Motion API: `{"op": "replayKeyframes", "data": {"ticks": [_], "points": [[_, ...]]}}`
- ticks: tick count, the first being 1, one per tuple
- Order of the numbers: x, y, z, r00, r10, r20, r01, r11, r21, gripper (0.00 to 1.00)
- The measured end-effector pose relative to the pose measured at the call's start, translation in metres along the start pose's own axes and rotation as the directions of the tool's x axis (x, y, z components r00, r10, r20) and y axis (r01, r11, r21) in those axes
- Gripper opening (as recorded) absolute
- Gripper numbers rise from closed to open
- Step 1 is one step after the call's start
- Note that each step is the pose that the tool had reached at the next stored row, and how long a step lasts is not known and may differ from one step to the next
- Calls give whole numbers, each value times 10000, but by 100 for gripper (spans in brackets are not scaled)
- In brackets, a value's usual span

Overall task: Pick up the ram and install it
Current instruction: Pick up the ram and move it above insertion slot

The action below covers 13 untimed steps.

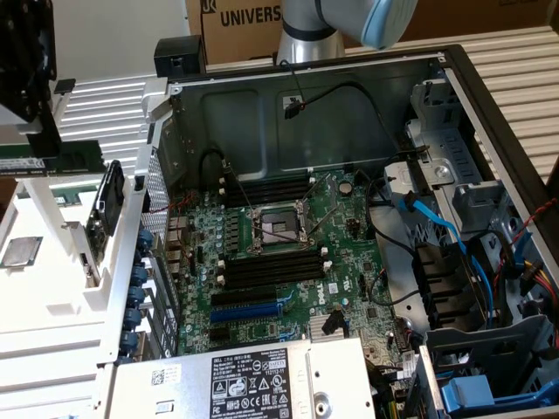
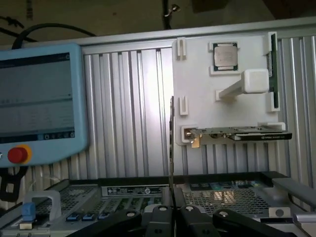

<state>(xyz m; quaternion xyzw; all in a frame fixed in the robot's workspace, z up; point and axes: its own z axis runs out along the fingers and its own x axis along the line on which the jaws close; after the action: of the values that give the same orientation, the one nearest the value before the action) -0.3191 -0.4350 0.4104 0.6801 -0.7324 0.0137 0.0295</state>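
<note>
Pincer grips thin, dark green ram edge-on, upright.

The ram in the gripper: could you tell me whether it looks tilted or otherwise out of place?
Nothing stands out. In the wrist view the ram runs straight out, edge-on, from between the shut fingers of the gripper, with no visible tilt. It is held outside the computer case, not in a slot.

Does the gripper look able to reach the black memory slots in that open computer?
Probably yes. The case is open, nothing covers the memory slots, and the gripper, holding the ram, is outside it.
</note>
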Motion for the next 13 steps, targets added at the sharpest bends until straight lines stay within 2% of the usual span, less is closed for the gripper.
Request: {"op": "replayKeyframes", "data": {"ticks": [4, 9, 13], "points": [[12, -75, -86, 9999, -135, 3, 135, 9999, -27, 12], [8, -188, -115, 9996, -285, -8, 285, 9995, -158, 12], [-3, -337, -128, 9993, -369, -12, 368, 9991, -188, 12]]}}
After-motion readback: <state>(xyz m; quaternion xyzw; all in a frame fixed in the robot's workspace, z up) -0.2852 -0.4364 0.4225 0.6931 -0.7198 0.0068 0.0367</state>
